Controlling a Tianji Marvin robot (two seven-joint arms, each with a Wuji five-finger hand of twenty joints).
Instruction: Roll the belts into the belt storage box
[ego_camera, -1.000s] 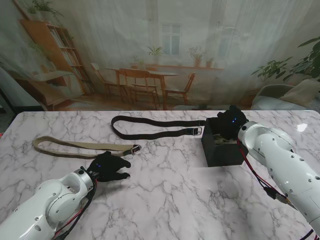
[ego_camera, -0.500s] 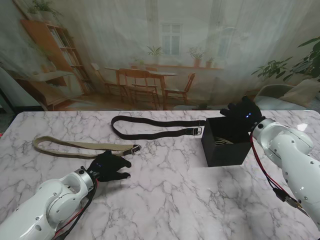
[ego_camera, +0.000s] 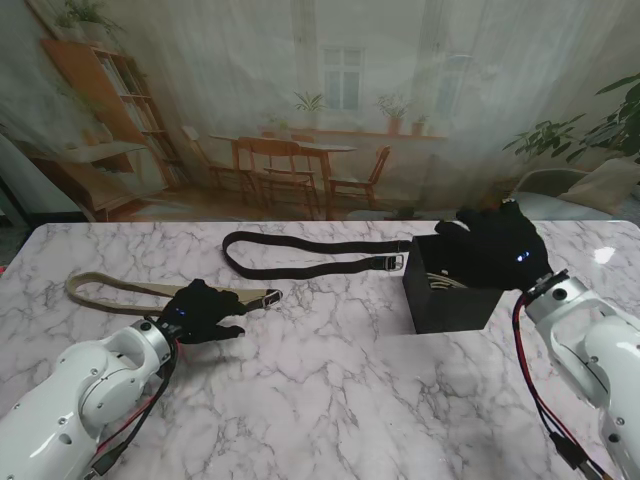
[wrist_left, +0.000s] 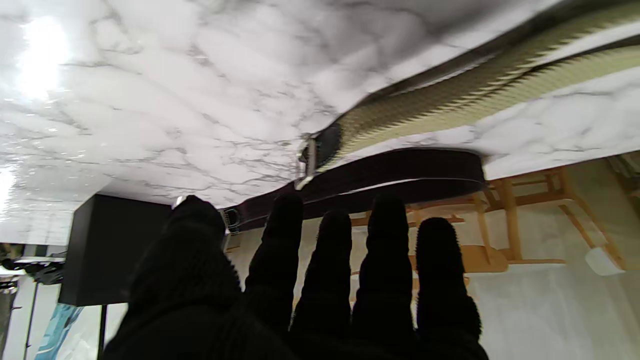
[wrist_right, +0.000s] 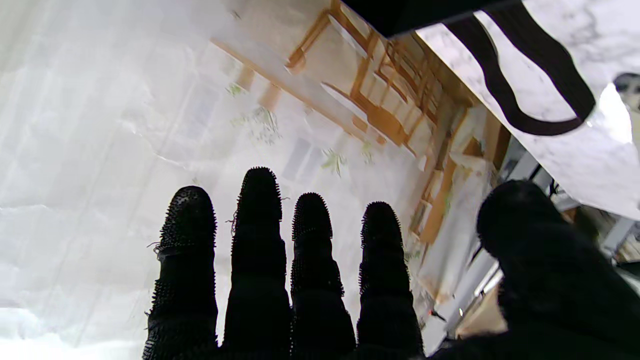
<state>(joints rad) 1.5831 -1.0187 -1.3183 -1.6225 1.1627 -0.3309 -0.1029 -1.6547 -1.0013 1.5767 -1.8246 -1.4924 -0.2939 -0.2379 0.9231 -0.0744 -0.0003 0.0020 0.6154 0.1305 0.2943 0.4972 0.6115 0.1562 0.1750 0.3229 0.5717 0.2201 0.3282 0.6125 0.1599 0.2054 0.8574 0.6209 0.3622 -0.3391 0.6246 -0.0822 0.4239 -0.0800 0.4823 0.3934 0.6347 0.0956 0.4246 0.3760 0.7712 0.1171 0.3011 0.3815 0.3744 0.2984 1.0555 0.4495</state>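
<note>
On the marble bench (ego_camera: 330, 390) I count two belts lying loose and one belt storage box (ego_camera: 447, 288), which looks to have something coiled inside already, though I cannot make out what. I must write nothing of how things got here, so I take it as it lies.

My left robot hand (ego_camera: 205, 312) hovers with fingers spread and grasping nothing, just nearer to me than the buckle end of the tan belt (ego_camera: 150, 291). That belt is a woven webbing strap stretched out on the left side of the bench, its metal buckle (wrist_left: 307, 159) pointing toward the middle. The black belt (ego_camera: 310, 255) lies farther from me as a long flat loop, its buckle end just beside the box's left wall.

My right robot hand (ego_camera: 497, 250) hangs over the box's open top, fingers extended and apart, empty as far as the wrist view shows.

Both belts strike me as light and limp. The webbing should fold easily but will spring loose from a roll unless pinned; the black one looks smoother and may slide on the marble. I would take hold at the buckle, the only stiff part, and wind the strap around it, with the second robot hand pressing the coil flat against the bench.
</note>
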